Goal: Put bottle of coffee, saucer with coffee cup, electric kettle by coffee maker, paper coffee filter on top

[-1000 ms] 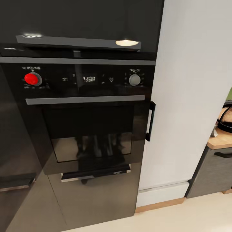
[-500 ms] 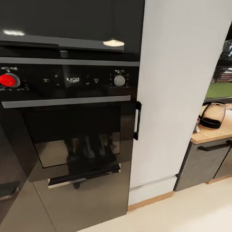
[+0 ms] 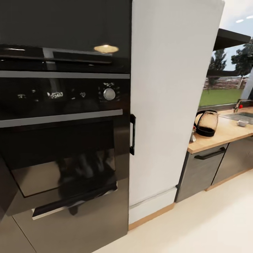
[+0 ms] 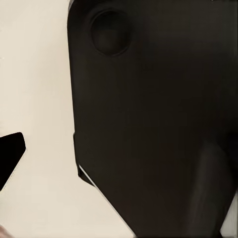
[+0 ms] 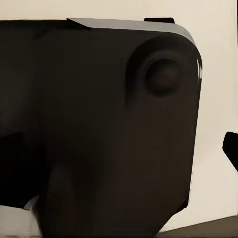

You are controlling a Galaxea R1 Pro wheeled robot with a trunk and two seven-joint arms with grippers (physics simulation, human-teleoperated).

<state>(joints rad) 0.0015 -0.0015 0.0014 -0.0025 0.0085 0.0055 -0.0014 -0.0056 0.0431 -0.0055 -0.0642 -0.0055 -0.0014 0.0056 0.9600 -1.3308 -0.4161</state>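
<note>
In the head view a glass-bodied kettle (image 3: 206,123) with a black base and handle stands on the wooden countertop (image 3: 225,136) at the right, close to the tall white panel. A small pale object (image 3: 193,135) peeks out beside it, partly hidden by the panel. Further back on the counter lies a small white cup-like item (image 3: 242,123). Each wrist view looks at a dark rounded part of the robot over cream floor. A black sliver (image 4: 10,154) shows at the edge of the left wrist view, and another black sliver (image 5: 231,147) at the edge of the right one.
A black built-in oven (image 3: 63,133) with a silver knob (image 3: 109,93) fills the left. A white tall cabinet side (image 3: 165,105) stands between it and the counter. Grey drawers (image 3: 203,165) sit under the counter, a sink (image 3: 244,116) is at the far right, and cream floor (image 3: 196,228) lies open at the lower right.
The whole picture has slid left, so the camera has turned right. The oven's red knob left the frame, and the sink came into view.
</note>
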